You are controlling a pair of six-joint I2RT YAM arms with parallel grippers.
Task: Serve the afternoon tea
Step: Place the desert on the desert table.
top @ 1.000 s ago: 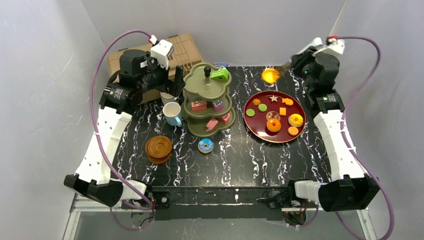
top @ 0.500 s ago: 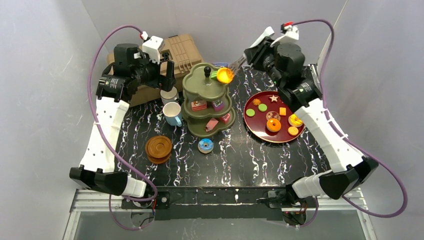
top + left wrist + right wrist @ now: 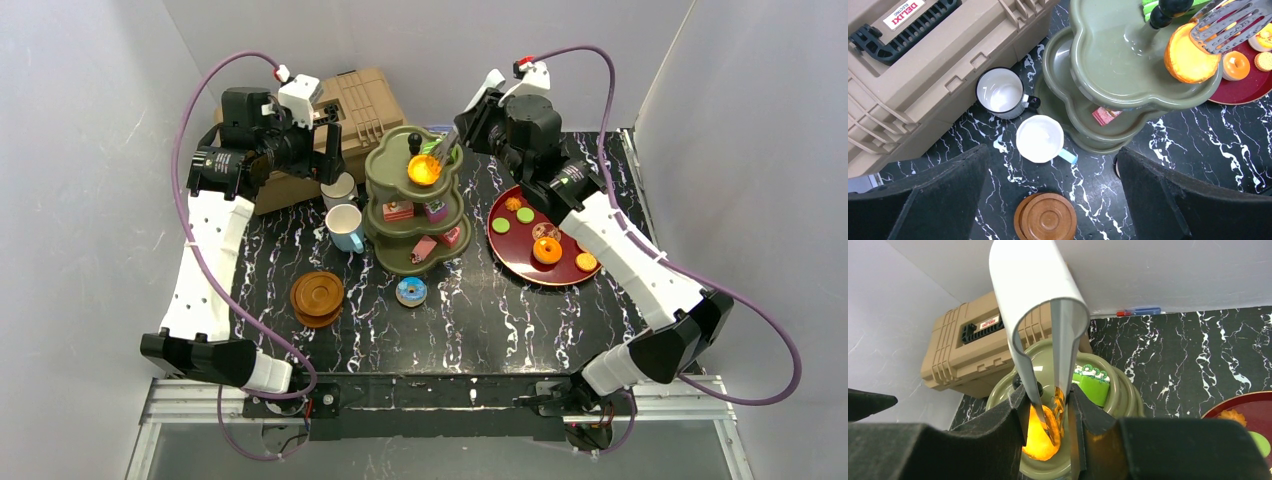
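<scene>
Two arms work a toy tea table: the right gripper (image 3: 1048, 416) clenches metal tongs (image 3: 1040, 315) that pinch an orange cake (image 3: 424, 169) over the top tier of the green stand (image 3: 390, 162), at five o'clock from its black knob (image 3: 414, 138). At the stand's nine o'clock the left gripper (image 3: 328, 150) hangs with jaws spread wide and empty above a white mug (image 3: 999, 93) and a blue mug (image 3: 1039, 139); a red tray (image 3: 520, 245) lies at three o'clock

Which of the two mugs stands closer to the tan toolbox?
The white mug with the dark rim; the light-blue mug stands farther from the toolbox.
</scene>
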